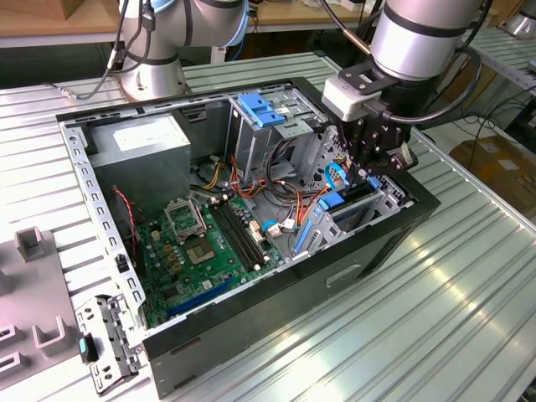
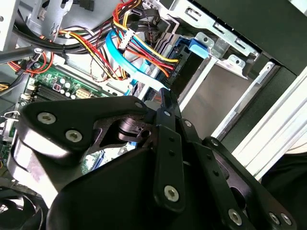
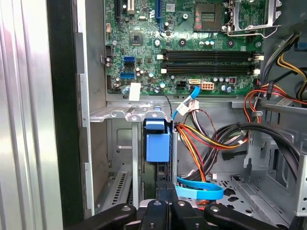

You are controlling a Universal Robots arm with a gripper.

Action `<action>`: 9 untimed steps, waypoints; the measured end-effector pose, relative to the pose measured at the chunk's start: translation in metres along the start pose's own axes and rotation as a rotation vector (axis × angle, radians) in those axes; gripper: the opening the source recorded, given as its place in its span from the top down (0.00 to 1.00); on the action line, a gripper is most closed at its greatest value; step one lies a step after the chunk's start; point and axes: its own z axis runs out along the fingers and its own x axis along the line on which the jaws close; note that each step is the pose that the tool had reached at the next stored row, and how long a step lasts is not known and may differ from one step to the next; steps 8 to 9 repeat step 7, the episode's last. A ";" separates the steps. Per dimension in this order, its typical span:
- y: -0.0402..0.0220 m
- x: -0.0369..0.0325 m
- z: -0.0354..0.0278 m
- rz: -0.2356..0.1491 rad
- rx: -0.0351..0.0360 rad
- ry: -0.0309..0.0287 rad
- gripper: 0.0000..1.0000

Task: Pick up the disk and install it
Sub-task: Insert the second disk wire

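At case front corner, by drive bay | gripper (image 1: 378, 164) fingers together, on nothing | disk (image 3: 157, 143) slotted upright in bay | orange/yellow cables (image 3: 201, 139) + blue cable (image 3: 199, 191) crowd beside it

Arm: silver-grey jointed robot arm (image 1: 414, 38), angled downward in the exterior view.
Wrist: white block above the black metal gripper (image 1: 377, 163).
Gripper: black linkage fingers (image 3: 165, 203) drawn close together, pointing down.
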 end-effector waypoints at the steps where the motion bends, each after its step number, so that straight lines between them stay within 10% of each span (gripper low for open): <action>1: 0.0000 0.0000 0.0000 0.000 0.0000 -0.0001 0.89; 9: -0.0001 0.0000 -0.0010 0.000 0.0000 0.0000 0.89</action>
